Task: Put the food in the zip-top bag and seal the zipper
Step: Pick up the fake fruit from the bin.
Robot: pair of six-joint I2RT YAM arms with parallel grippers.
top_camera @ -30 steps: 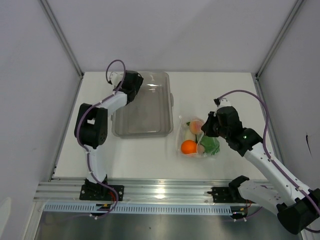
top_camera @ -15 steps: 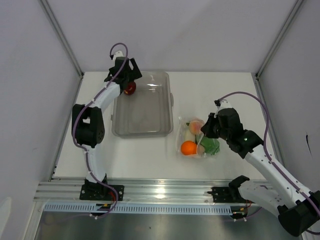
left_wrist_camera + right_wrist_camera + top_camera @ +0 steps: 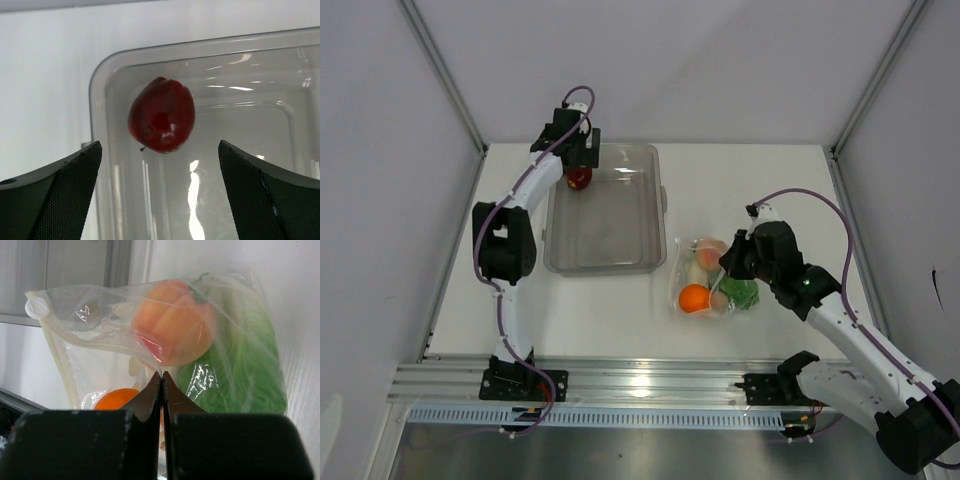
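The clear zip-top bag (image 3: 688, 262) lies right of centre on the table. It holds an orange (image 3: 694, 297), a peach-coloured fruit (image 3: 712, 248), a white radish (image 3: 698, 271) and green lettuce (image 3: 742, 292). My right gripper (image 3: 730, 264) is shut on the bag's film (image 3: 95, 315) just below the peach-coloured fruit (image 3: 175, 325), with the lettuce (image 3: 240, 375) to the right and the orange (image 3: 117, 399) to the left. The zipper strip (image 3: 87, 342) runs along the mouth edge. A dark red bulb (image 3: 161, 121) lies in the tray's far left corner. My left gripper (image 3: 159, 165) hangs open just above it, not touching.
The rigid grey translucent tray (image 3: 605, 268) takes up the left centre of the table, its rounded corner (image 3: 96, 82) right under my left gripper. Walls with metal posts close in both sides. An aluminium rail (image 3: 640, 380) runs along the near edge.
My left arm has swung back over the tray's far left corner and its jaws have opened fully; the dark red bulb now shows beneath them. The right gripper has barely moved the bag.
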